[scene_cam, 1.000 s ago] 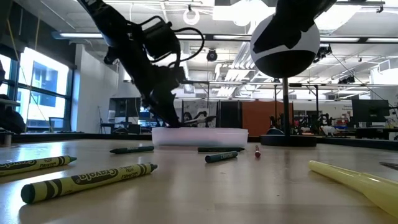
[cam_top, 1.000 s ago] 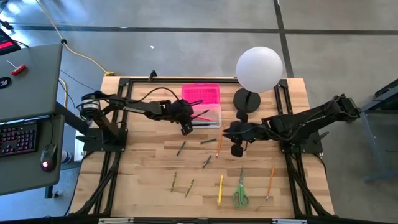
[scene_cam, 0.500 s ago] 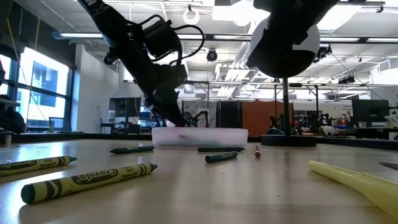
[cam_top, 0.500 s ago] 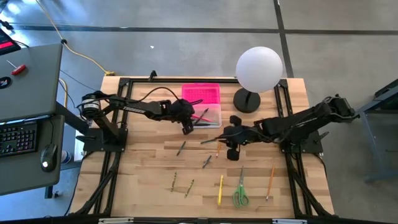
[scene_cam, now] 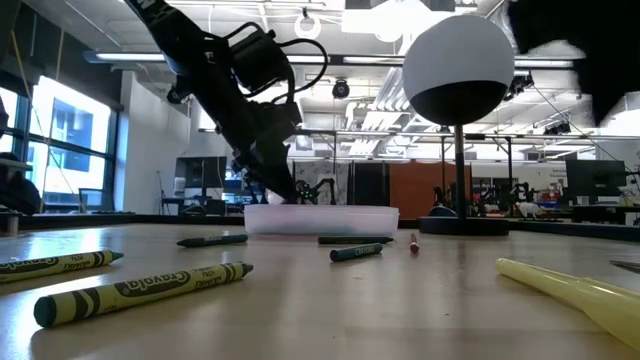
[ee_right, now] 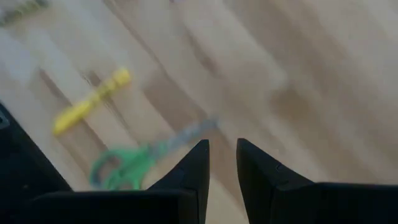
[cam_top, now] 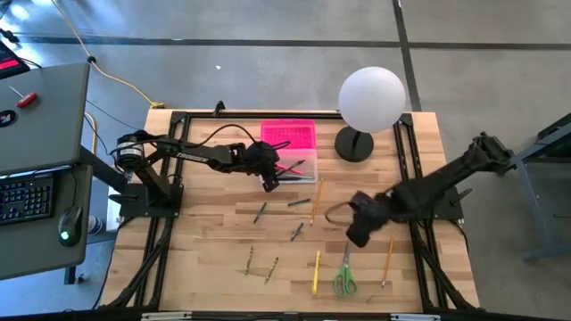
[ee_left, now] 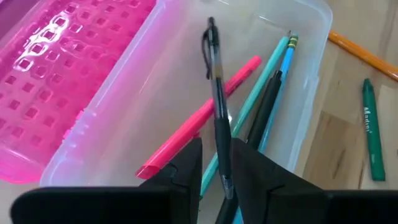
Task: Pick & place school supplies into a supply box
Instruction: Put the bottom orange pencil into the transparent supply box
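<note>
My left gripper (ee_left: pixel 216 177) hangs over the supply box (ee_left: pixel 186 81), fingers narrowly parted around a dark pen (ee_left: pixel 217 106). My right gripper (ee_right: pixel 222 165), fingers slightly apart and empty, hovers above the green scissors (ee_right: pixel 134 160).

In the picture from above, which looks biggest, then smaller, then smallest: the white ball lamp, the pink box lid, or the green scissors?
1. White ball lamp, biggest.
2. Pink box lid, a bit smaller.
3. Green scissors, smallest.

White globe lamp (cam_top: pixel 371 99) on table (cam_top: pixel 214 259); keyboard (cam_top: pixel 25 198), mouse (cam_top: pixel 65 237) on side desk.
</note>
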`<act>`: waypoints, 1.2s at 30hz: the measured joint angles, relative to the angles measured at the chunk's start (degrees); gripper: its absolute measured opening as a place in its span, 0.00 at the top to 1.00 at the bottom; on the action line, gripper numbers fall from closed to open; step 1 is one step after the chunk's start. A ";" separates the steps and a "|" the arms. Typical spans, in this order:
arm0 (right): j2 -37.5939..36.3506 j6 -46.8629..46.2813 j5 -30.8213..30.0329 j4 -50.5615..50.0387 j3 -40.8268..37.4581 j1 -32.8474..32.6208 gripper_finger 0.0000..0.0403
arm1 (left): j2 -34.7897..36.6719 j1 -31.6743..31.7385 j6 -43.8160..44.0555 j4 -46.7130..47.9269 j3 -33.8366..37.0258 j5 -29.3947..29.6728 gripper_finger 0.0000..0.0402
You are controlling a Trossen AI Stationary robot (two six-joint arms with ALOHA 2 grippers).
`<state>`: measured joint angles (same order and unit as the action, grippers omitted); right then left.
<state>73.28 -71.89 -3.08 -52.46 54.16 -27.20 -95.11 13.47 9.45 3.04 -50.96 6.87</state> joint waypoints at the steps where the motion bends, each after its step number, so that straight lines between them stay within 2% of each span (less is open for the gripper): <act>1: 0.14 -3.82 1.06 -0.71 -0.36 -2.06 0.85 | 0.00 0.00 0.02 0.01 0.00 0.01 0.72; 3: 0.26 -11.10 3.41 -0.41 -1.28 -6.29 0.85 | 0.00 0.00 0.02 0.01 0.00 0.04 0.72; 10: 0.28 -37.41 5.22 -0.13 -4.86 -18.19 0.85 | 0.00 0.00 -0.02 0.05 0.00 0.09 0.72; 12: 0.28 -42.58 7.92 1.78 -6.63 -20.33 0.85 | 0.00 0.00 0.02 0.12 0.00 0.09 0.72; 15: 1.15 -47.57 16.48 9.27 -9.33 -21.90 0.85 | 0.01 0.00 0.02 0.14 0.00 -0.16 0.72; 18: 3.04 -50.49 23.03 18.52 -11.59 -22.21 0.85 | 0.02 0.00 0.02 0.37 0.00 -0.18 0.72; 23: 7.82 -50.70 23.04 30.86 -11.10 -21.81 0.85 | 0.02 0.00 0.02 0.51 0.00 -0.17 0.72; 27: 12.36 -51.00 23.50 32.73 -9.09 -21.96 0.85 | 0.02 0.00 0.02 0.51 0.00 -0.17 0.72; 32: 17.99 -51.76 29.88 38.34 -7.90 -22.41 0.85 | 0.02 0.00 -0.04 0.51 0.00 -0.17 0.72; 36: 20.80 -51.72 30.43 38.60 -7.95 -22.43 0.85 | 0.02 0.00 -0.13 0.49 0.00 -0.17 0.72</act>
<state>94.08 -123.61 27.35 -13.87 46.22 -49.63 -95.09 13.47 9.32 3.53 -50.96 6.70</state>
